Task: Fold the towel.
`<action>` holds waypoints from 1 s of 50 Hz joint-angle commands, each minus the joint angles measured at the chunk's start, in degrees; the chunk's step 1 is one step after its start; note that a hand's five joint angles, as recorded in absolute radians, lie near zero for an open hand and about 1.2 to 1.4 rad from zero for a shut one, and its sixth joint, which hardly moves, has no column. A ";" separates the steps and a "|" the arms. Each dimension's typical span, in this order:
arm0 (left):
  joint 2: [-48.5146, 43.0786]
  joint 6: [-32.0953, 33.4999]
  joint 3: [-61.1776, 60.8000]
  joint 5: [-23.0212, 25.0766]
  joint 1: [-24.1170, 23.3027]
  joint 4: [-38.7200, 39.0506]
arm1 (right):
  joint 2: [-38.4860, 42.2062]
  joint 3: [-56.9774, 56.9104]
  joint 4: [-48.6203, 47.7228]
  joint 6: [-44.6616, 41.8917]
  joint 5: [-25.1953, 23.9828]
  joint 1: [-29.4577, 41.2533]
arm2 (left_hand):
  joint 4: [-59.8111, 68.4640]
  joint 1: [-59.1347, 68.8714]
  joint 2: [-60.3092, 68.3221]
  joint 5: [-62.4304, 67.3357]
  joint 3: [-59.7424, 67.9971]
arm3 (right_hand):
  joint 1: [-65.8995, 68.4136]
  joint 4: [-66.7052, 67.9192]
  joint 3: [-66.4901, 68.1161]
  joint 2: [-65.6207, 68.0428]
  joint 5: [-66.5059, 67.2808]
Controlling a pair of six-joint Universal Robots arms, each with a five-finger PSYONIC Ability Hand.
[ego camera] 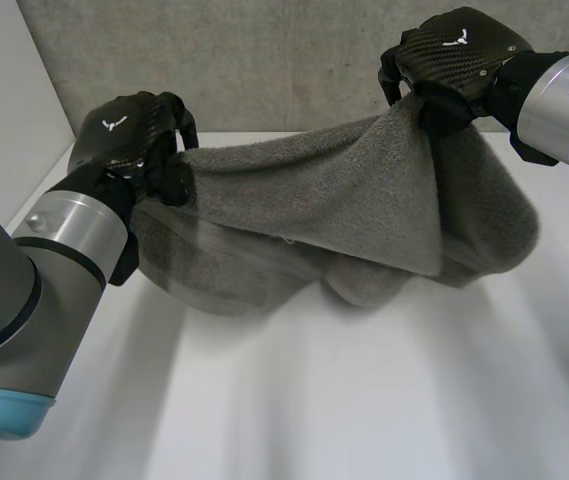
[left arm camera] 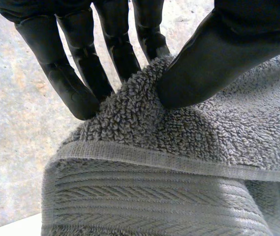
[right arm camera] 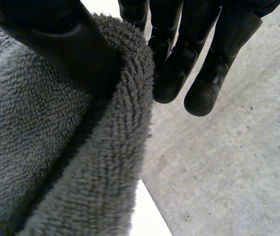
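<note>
Head view: the grey towel [ego camera: 314, 200] hangs mid-frame over the white desk [ego camera: 384, 400], left robot hand [ego camera: 129, 135] pinching its end at centre left, right robot hand [ego camera: 459, 55] pinching its end at upper right.

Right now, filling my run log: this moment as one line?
towel: sagging between hands | left hand: pinching towel | right hand: pinching towel

No readable words, numbers or brand names anywhere, towel [ego camera: 304, 190] included. Only signs, head view:
- small white Y-shaped mark [ego camera: 114, 123] on the back of the left hand [ego camera: 134, 140], about 10 o'clock
- matching white mark [ego camera: 456, 40] on the back of the right hand [ego camera: 469, 65], about 1 o'clock

Both are bare emblems with no lettering beside them.
</note>
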 commanded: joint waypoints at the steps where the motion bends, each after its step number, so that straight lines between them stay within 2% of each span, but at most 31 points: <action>1: -3.86 -0.96 -1.68 -0.20 -0.18 0.17 | 5.07 -1.35 4.10 -0.99 0.33 1.20 | -7.38 -4.09 -5.44 -16.35 -8.71 | 3.12 2.77 3.08 4.25 2.98; 9: -10.71 -0.61 -1.95 -0.64 2.20 0.52 | 17.37 -3.20 4.28 -5.47 0.94 7.44 | -7.38 -4.09 -5.44 -16.35 -8.71 | 3.12 2.77 3.08 4.25 2.98; 14: -13.96 -0.17 -0.63 -0.73 6.94 0.61 | 24.23 -6.01 4.01 -6.52 0.06 11.40 | -7.38 -4.09 -5.44 -16.35 -8.71 | 0.82 0.48 0.78 1.96 0.69; 15: -14.57 -0.17 -0.02 -0.73 8.16 0.61 | 25.62 -6.53 3.75 -6.61 -0.20 12.44 | -7.38 -4.09 -5.44 -16.35 -8.71 | -11.84 -12.18 -11.87 -10.70 -11.97; 16: -14.93 -0.08 0.51 -0.99 9.22 0.61 | 26.33 -6.80 2.97 -6.52 0.06 13.24 | -7.38 -4.09 -5.44 -16.35 -8.71 | -35.61 -35.95 -35.65 -34.47 -35.74; 17: -14.93 -0.08 0.51 -0.99 9.23 0.61 | 26.33 -6.80 2.96 -6.52 0.06 13.24 | -7.38 -4.09 -5.44 -16.35 -8.71 | -35.85 -36.19 -35.88 -34.71 -35.98; 18: -15.02 -0.08 0.78 -1.69 10.36 0.61 | 26.42 -7.06 1.74 -6.35 0.67 13.59 | -7.38 -4.09 -5.44 -16.35 -8.71 | -62.99 -63.34 -63.03 -61.86 -63.13; 20: -14.93 0.01 0.78 -2.48 11.59 0.61 | 26.07 -6.98 -0.19 -5.74 1.90 13.51 | -7.38 -4.09 -5.44 -16.35 -8.71 | -66.88 -67.23 -66.92 -65.75 -67.02; 21: -14.93 0.10 0.78 -3.36 12.82 0.61 | 25.20 -6.54 -2.21 -4.86 4.34 13.33 | -7.38 -4.09 -5.44 -16.35 -8.71 | -66.88 -67.23 -66.92 -65.75 -67.02; 22: -14.93 0.10 0.78 -3.37 12.83 0.61 | 25.19 -6.54 -2.23 -4.85 4.37 13.33 | -7.38 -4.09 -5.44 -16.35 -8.71 | -66.88 -67.23 -66.92 -65.75 -67.02; 24: -14.76 0.10 0.17 -3.89 14.32 0.34 | 20.91 -4.35 -5.29 -1.62 10.05 13.16 | -7.38 -4.09 -5.44 -16.35 -8.71 | -66.88 -67.23 -66.92 -65.75 -67.02; 27: -14.67 0.01 -0.45 -3.72 14.59 0.17 | 18.07 -1.97 -6.18 -0.11 12.10 12.81 | -7.38 -4.09 -5.44 -16.35 -8.71 | -66.88 -67.23 -66.92 -65.75 -67.02; 29: -14.67 0.01 -0.89 -3.63 14.59 -0.01 | 12.48 3.72 -6.80 0.95 15.08 11.76 | -7.38 -4.09 -5.44 -16.35 -8.71 | -66.88 -67.23 -66.92 -65.75 -67.02; 34: -14.41 0.01 -2.12 -3.54 14.33 0.25 | 4.56 13.91 -5.83 1.47 15.79 8.33 | -7.38 -4.09 -5.44 -16.35 -8.71 | -66.88 -67.23 -66.92 -65.75 -67.02; 36: -14.40 0.01 -2.39 -3.54 14.15 0.43 | 1.73 17.90 -5.39 1.39 15.71 7.80 | -7.38 -4.09 -5.44 -16.35 -8.71 | -66.88 -67.23 -66.92 -65.75 -67.02; 41: -14.84 -0.08 -2.65 -3.54 13.97 0.52 | -5.13 28.44 -2.49 1.04 13.77 6.56 | -7.38 -4.09 -5.44 -16.35 -8.71 | -56.54 -56.88 -56.58 -55.40 -56.67; 44: -15.02 -0.08 -2.82 -3.54 13.89 0.69 | -8.12 34.86 -1.96 0.68 10.87 4.63 | -7.38 -4.09 -5.44 -16.35 -8.71 | -48.47 -48.81 -48.50 -47.33 -48.60; 46: -15.19 -0.08 -2.82 -3.54 13.97 0.69 | -10.74 40.98 -1.88 -0.01 6.33 3.06 | -7.38 -4.09 -5.44 -16.35 -8.71 | -42.93 -43.28 -42.97 -41.80 -43.07; 50: -15.20 -0.08 -2.83 -3.54 14.06 0.78 | -12.16 46.52 -1.96 -1.77 2.54 2.17 | -7.38 -4.09 -5.44 -16.35 -8.71 | -43.08 -43.42 -43.12 -41.95 -43.22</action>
